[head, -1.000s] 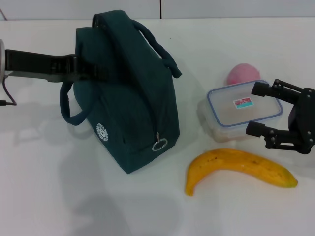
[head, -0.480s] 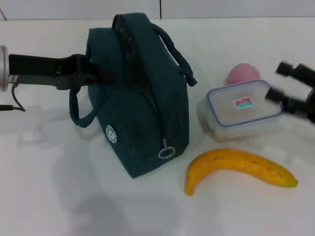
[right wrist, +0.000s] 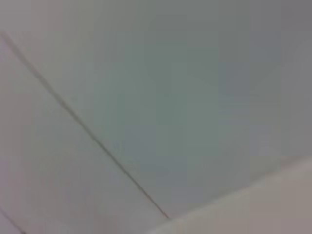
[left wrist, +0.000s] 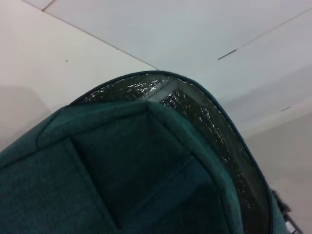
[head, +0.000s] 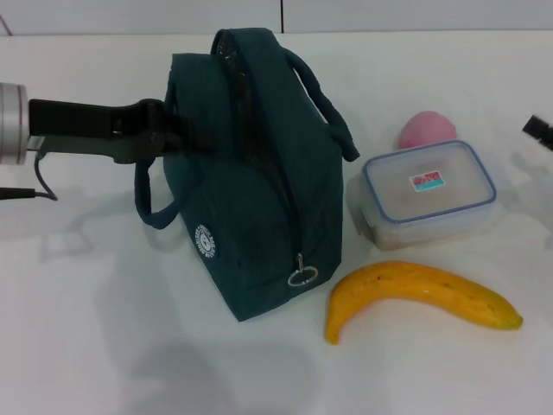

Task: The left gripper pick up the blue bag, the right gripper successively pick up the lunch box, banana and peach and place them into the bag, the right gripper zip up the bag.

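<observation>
Blue bag (head: 259,181) is seen standing upright on the white table (head: 104,328) in the head view. It is held at its upper left side by the left gripper (head: 177,130), which is clamped on the cloth there. The top of the bag is open a little, and the ring of the zip (head: 302,277) hangs low on the front. Just to the right of the bag, the lunch box (head: 429,192) is seen with its lid on. The peach (head: 426,130) is tucked right behind the box, and the banana (head: 419,296) lies in front of it. Only a small black bit of the right gripper (head: 540,131) is seen at the right edge, so it cannot be told if it is open or closed.

In the left wrist view, the soft cloth top of the bag (left wrist: 136,165) is seen up close, with shiny foil (left wrist: 214,126) inside.

In the right wrist view, nothing of the task is seen.

The bag is judged to be soft and floppy, so it is best kept held up. The box is judged stiff, light and a bit slippery, best taken across its short sides.
</observation>
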`<state>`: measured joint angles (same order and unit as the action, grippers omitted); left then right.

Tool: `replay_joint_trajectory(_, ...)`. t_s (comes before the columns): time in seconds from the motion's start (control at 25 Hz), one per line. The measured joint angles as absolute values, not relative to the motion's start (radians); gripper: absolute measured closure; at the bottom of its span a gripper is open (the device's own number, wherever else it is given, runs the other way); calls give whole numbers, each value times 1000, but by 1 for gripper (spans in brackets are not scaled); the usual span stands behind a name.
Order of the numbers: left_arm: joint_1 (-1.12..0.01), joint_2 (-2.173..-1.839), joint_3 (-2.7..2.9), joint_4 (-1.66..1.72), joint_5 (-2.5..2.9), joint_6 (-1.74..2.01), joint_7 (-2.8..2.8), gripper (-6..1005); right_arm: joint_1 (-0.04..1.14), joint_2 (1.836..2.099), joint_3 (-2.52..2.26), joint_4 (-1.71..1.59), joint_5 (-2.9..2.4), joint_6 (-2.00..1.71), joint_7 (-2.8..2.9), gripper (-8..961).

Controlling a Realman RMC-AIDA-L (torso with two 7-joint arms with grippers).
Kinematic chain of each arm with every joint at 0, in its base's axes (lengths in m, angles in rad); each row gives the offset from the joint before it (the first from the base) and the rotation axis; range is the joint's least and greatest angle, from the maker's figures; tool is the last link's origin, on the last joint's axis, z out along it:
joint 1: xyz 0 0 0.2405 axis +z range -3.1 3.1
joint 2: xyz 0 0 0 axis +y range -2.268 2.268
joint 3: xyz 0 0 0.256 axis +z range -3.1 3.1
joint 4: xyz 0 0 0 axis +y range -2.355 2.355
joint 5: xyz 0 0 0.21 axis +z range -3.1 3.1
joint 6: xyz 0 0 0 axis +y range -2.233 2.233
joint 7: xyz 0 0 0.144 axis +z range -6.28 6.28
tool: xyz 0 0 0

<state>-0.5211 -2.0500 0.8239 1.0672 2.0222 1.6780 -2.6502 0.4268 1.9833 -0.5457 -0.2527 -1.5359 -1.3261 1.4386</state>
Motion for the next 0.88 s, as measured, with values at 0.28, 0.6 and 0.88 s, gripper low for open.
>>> replay_joint_trajectory(0.28, -525, -2051, 816, 1073, 2019, 1664, -2651, 963, 467, 2000, -579, -163, -1547, -1243, 1477, 102)
replay_joint_trajectory(0.6, -524, -2050, 816, 1065, 2019, 1663, -2642, 963, 493, 2009, -676, -158, -1549, -1217, 1569, 114)
replay_joint_trajectory(0.88, -520, -2048, 816, 1056, 2024, 1651, -2633, 962, 488, 2012, -668, -155, -1543, -1250, 1628, 124)
